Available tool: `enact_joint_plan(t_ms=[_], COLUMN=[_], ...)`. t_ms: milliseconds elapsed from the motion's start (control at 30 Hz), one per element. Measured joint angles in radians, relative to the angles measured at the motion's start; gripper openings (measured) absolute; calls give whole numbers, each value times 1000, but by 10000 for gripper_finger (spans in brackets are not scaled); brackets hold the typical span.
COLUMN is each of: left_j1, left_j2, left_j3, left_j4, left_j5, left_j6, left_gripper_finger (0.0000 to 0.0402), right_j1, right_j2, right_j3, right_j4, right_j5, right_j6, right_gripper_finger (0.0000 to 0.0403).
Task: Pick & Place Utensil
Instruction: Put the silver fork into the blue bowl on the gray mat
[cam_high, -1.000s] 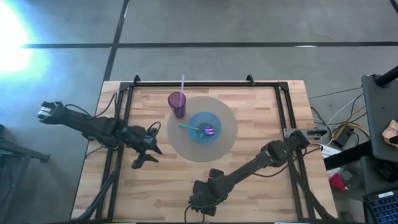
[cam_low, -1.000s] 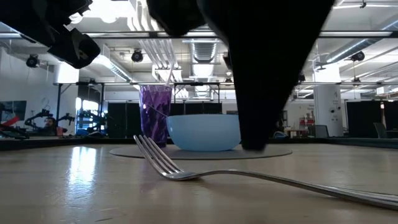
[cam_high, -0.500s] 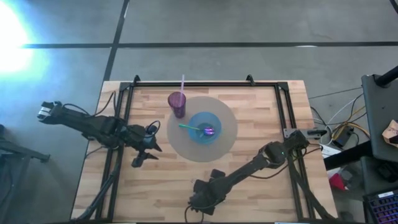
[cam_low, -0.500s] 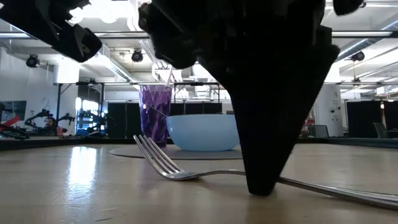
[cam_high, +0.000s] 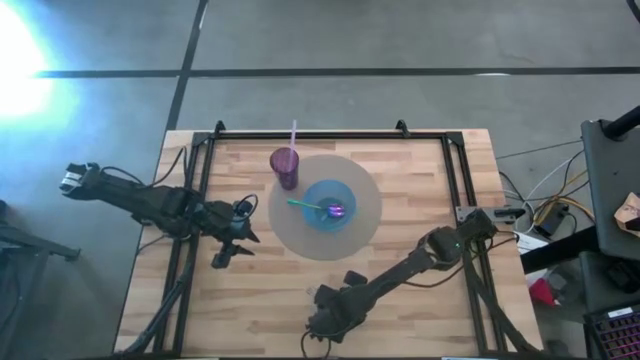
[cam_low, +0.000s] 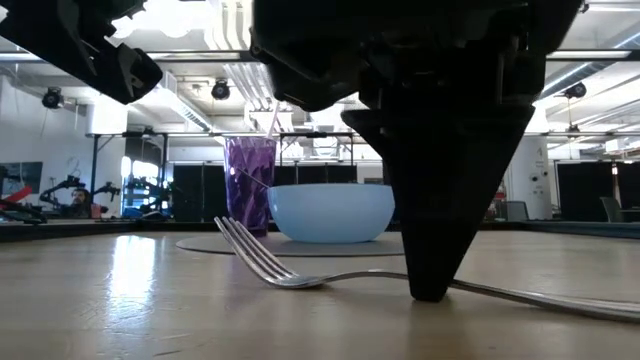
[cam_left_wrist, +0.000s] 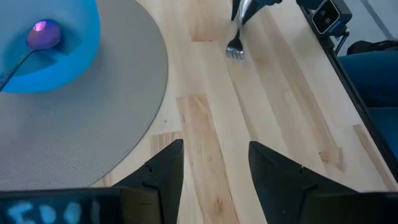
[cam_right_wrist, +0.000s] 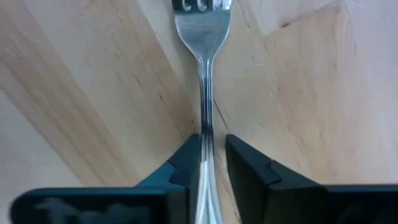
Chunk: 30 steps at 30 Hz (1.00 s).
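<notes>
A silver fork lies flat on the wooden table near its front edge, tines toward the grey round mat; it also shows in the low view. My right gripper stands over it, pointing down, its fingers close on either side of the handle and its tips on the table. My left gripper hangs open above the table left of the mat, with nothing between its fingers. My right gripper straddles the fork's handle from above, a little behind the neck, fingers across it. One finger lies against the handle's side. A thin strip of wood still shows between the handle and the other finger. The fork rests flat on the table.
On the mat stand a blue bowl, holding a spoon with a purple head and a teal handle, and a purple cup with a straw. A black frame runs around the table's work area.
My right gripper has come straight down over the fork's handle until its fingertips reach the table. The fork has stayed where it lay.
</notes>
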Motion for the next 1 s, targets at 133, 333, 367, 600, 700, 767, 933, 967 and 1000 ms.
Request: enact_joint_plan(t_ms=[133, 333, 367, 600, 700, 767, 933, 967, 1000], left_j1=[0, 0, 0, 0, 0, 0, 0, 0, 0], left_j2=[0, 0, 0, 0, 0, 0, 0, 0, 0], left_j3=[0, 0, 0, 0, -2, -2, -3, -3, -3], left_j4=[0, 0, 0, 0, 0, 0, -2, -3, -3], left_j5=[0, 0, 0, 1, 1, 1, 1, 1, 2], left_j6=[-1, -2, -2, -4, -18, -32, -53, -54, -55], left_gripper_finger=[172, 172, 172, 172, 172, 172, 172, 172, 172], right_j1=[-1, -2, -2, -3, -3, -3, -3, -3, -3], right_j2=[-1, 0, 1, -4, -12, -15, -18, -18, -19], right_j3=[-10, -12, -12, -3, -4, -5, -5, -5, -5], right_j4=[-4, -7, -7, -11, -9, -6, 0, 2, 2], right_j5=[-4, -8, -8, -9, -2, 4, 7, 7, 8], right_j6=[-12, -31, -36, -72, -83, -92, -109, -109, -112], right_gripper_finger=[36, 14, 13, 10, 9, 9, 9, 9, 9])
